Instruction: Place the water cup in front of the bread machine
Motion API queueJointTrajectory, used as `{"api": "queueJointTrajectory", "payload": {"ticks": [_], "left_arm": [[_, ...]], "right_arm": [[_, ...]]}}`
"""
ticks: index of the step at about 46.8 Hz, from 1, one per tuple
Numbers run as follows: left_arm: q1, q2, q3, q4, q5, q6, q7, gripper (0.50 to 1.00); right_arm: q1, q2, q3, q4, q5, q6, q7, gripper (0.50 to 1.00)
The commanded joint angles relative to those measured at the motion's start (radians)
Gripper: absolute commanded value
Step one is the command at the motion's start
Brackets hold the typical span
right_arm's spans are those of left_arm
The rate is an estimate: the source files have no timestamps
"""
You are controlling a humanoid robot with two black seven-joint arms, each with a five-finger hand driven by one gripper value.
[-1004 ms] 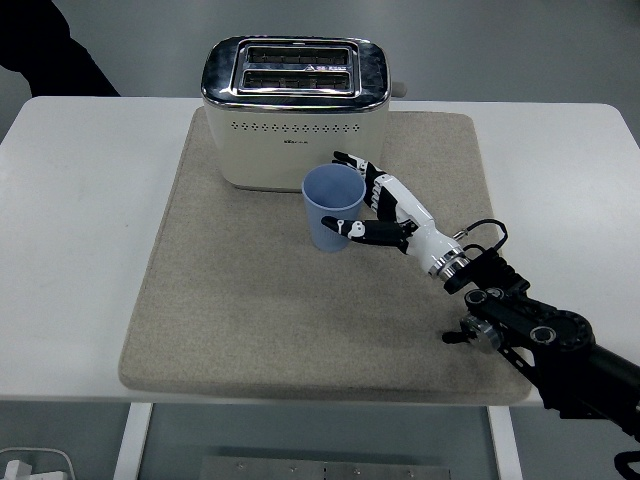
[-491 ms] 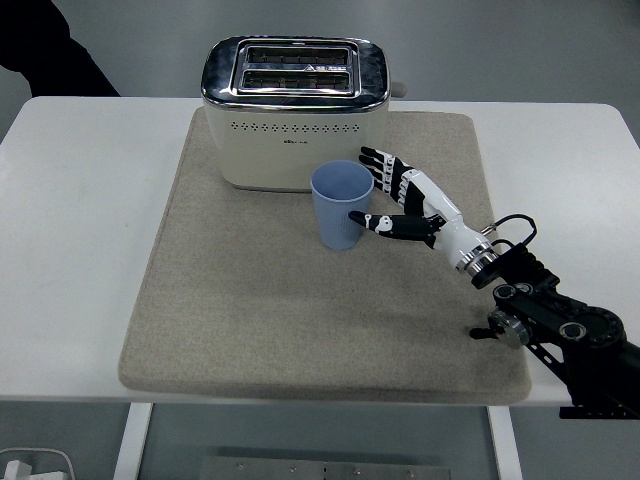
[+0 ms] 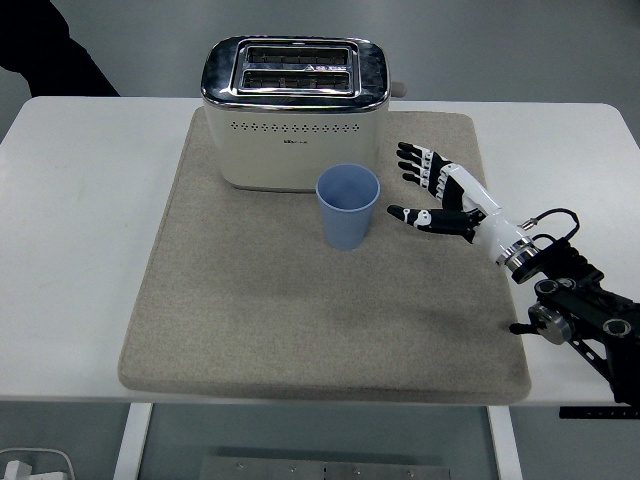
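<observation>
Overall, a white table (image 3: 80,250) fills most of the head view, its near edge running along the bottom of the picture. On it lies a large beige mat (image 3: 250,320), rectangular with rounded corners, covering the table's middle. At the mat's far edge stands the bread machine (image 3: 295,115), a cream two-slot toaster with a chrome top and a row of small holes across its front face. The right arm (image 3: 580,320) enters from the lower right edge; its black links and joints sit over the mat's near right corner and the bare table beside it, with a thin cable looping near the wrist. From the wrist, a white forearm segment slopes up and to the left, ending in the right hand (image 3: 440,195). That hand is released and holds nothing: its four fingers (image 3: 415,160) are spread and extended toward the toaster's right side, while the thumb points left toward the cup, apart from it with a clear strip of mat between. The water cup (image 3: 348,207), pale blue and upright with its open mouth upward, stands on the mat just in front of the toaster's front face, toward its right half. A dark sleeve (image 3: 45,50) of a person shows at the top left corner, beyond the table.
</observation>
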Motion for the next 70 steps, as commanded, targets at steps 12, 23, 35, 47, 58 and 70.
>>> {"api": "queueJointTrajectory", "payload": {"ticks": [12,23,35,47,58,70], "left_arm": [[0.0,0.0,0.0,-0.002,0.0,-0.002,0.002,1.0],[0.0,0.0,0.0,0.0,0.0,-0.002,0.002,1.0],[-0.002,0.0,0.0,0.014,-0.002,0.012,0.0,1.0],[-0.002,0.0,0.0,0.014,-0.002,0.012,0.0,1.0],[-0.002,0.0,-0.002,0.014,-0.002,0.012,0.0,1.0],[-0.002,0.0,0.0,0.012,-0.002,0.012,0.0,1.0]], "right_arm": [[0.017,-0.058,-0.001,-0.003,0.031,0.013,-0.002,0.932],[0.029,-0.064,0.015,-0.012,0.034,0.015,-0.003,0.93],[0.072,-0.122,0.065,-0.011,0.064,0.029,-0.071,0.93],[0.136,-0.173,0.065,-0.011,0.126,0.055,-0.14,0.932],[0.19,-0.191,0.066,-0.012,0.135,0.058,-0.206,0.932],[0.241,-0.2,0.071,-0.015,0.135,0.056,-0.239,0.932]]}}
